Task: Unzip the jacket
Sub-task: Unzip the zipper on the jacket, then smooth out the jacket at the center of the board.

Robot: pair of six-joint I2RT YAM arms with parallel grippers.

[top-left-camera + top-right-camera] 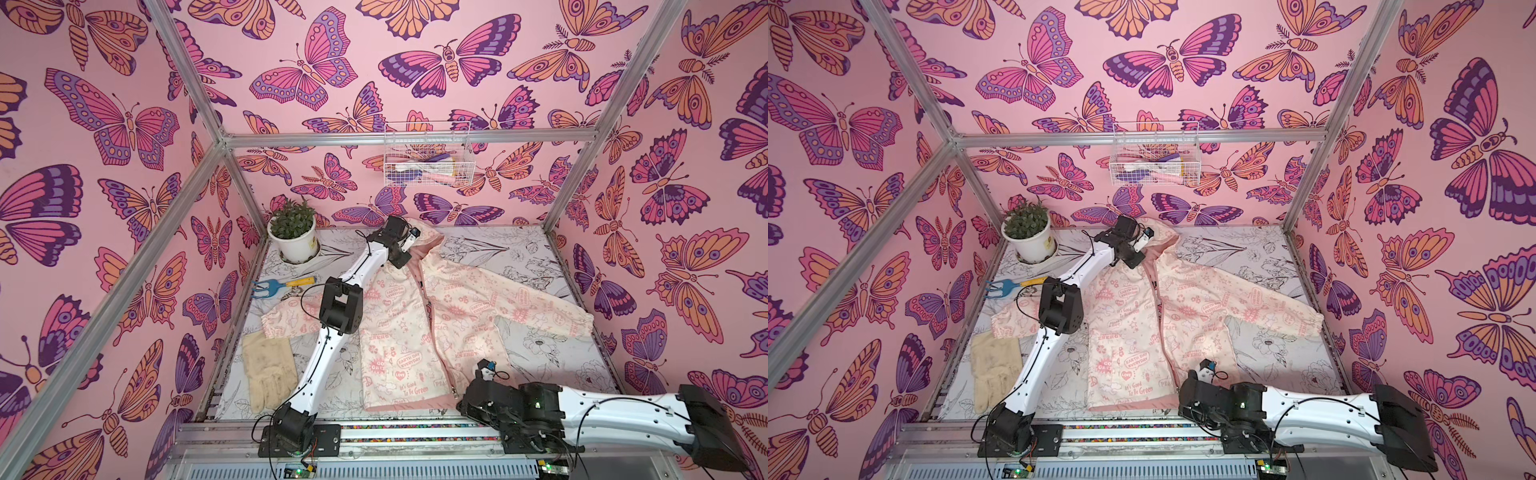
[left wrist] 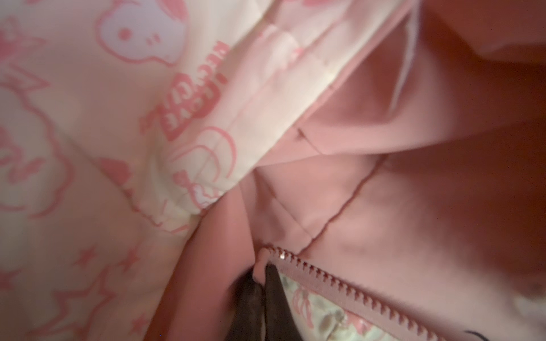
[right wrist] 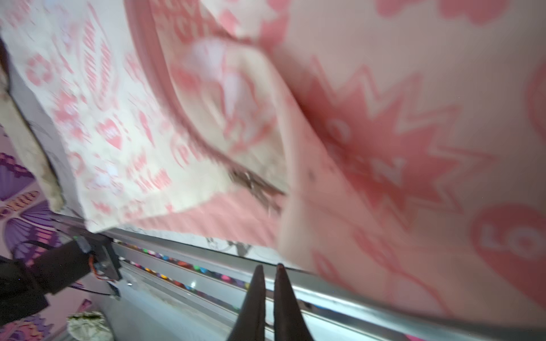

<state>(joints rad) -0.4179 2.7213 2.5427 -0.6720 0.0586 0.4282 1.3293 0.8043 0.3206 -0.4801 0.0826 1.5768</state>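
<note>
The cream jacket (image 1: 399, 332) (image 1: 1129, 332), printed in pink, lies spread on the table with its hood at the far side. Its pink zipper runs down the front, and a row of bare teeth (image 2: 354, 289) shows near the collar. My left gripper (image 1: 402, 257) (image 2: 263, 273) is at the collar, shut on the top end of the zipper tape. A grey slider (image 3: 257, 186) sits blurred at the bottom hem. My right gripper (image 1: 462, 409) (image 3: 269, 267) hovers over the front rail by the hem, its fingers a sliver apart with nothing between them.
A beige glove (image 1: 270, 374) lies at the front left beside the left arm. A potted plant (image 1: 294, 237) and a blue hand rake (image 1: 276, 286) stand at the far left. A wire basket (image 1: 426, 160) hangs on the back wall. The metal rail (image 3: 325, 292) edges the front.
</note>
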